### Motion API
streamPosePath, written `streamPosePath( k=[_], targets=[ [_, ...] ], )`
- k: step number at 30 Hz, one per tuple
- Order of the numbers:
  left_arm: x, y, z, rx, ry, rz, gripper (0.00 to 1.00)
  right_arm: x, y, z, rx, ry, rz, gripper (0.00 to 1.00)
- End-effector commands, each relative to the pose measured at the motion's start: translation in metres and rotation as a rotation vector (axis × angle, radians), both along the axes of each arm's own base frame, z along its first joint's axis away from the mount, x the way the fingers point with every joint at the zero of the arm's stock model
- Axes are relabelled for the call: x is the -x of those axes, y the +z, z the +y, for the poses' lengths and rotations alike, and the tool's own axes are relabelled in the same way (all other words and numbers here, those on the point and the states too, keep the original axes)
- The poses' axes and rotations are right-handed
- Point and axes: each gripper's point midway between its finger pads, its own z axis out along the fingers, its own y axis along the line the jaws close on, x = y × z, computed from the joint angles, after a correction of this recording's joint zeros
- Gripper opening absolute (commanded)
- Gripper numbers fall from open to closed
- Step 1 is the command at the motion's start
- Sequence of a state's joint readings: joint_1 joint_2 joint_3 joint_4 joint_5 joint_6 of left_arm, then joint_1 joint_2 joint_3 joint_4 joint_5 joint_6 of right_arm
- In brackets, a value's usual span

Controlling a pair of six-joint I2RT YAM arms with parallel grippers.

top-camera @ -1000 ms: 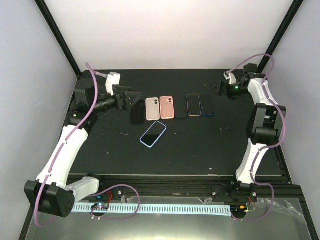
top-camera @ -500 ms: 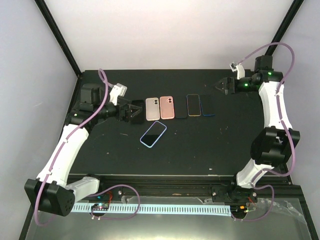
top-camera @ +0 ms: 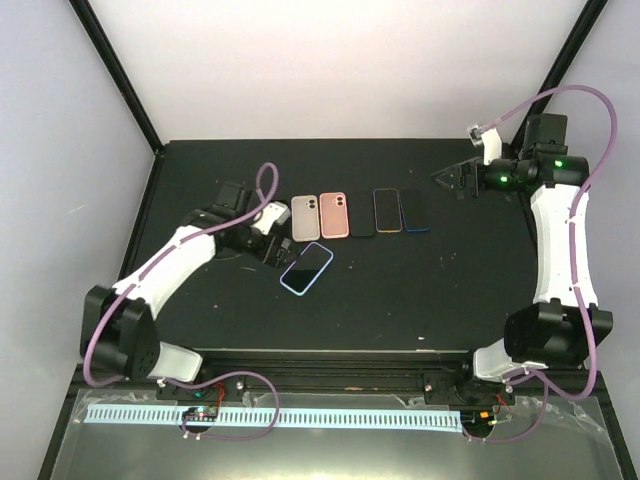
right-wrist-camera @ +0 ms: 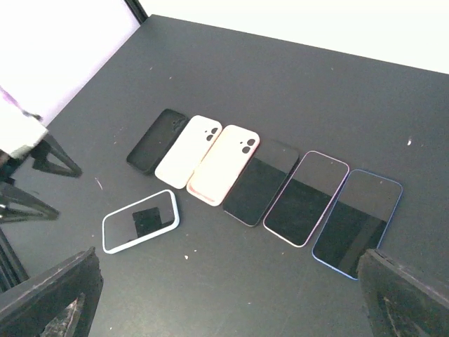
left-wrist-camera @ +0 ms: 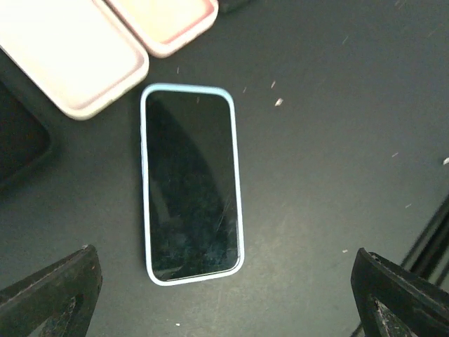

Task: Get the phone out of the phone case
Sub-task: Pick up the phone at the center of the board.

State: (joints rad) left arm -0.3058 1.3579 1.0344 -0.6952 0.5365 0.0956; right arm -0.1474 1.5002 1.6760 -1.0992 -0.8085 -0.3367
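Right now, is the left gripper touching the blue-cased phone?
Apart. Left wrist view: the left gripper's open fingers sit wide of the blue-cased phone, with bare table showing between each finger and it.

Phone [left-wrist-camera: 191, 182] in pale-blue case [left-wrist-camera: 186, 88], face-up on dark table [left-wrist-camera: 330, 168], two pinkish cases [left-wrist-camera: 70, 63] above-left, jaws wide apart.

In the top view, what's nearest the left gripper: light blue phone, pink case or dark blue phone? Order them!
From the left gripper:
1. Light blue phone, just beside it.
2. Pink case, mid-row.
3. Dark blue phone, row's right end.
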Motion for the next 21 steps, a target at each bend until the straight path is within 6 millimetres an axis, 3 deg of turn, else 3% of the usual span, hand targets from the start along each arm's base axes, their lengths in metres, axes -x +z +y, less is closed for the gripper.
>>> streamPosePath(
  k=[1, 5, 8, 15, 21],
  targets=[
    [-0.008, -0.038, -0.008, -0.153, -0.003, 0.024, 0.99, 0.004, 0.002, -0.004, 0.029, -0.002, -0.028, 1.00],
    [-0.005, -0.082, -0.010, -0.242, -0.010, 0.111, 0.99, 0.000, 0.000, -0.005, 0.028, -0.013, -0.050, 1.00],
    [-0.010, -0.104, -0.006, -0.303, 0.000, 0.147, 0.99, -0.003, 0.003, -0.007, 0.032, -0.037, -0.069, 1.00],
    [-0.017, -0.115, -0.017, -0.282, -0.014, 0.168, 0.99, 0.001, 0.014, -0.014, 0.072, -0.099, -0.142, 1.00],
    [-0.005, -0.124, -0.025, -0.247, -0.040, 0.175, 0.99, 0.018, 0.004, -0.017, 0.089, -0.129, -0.087, 1.00]
  ],
)
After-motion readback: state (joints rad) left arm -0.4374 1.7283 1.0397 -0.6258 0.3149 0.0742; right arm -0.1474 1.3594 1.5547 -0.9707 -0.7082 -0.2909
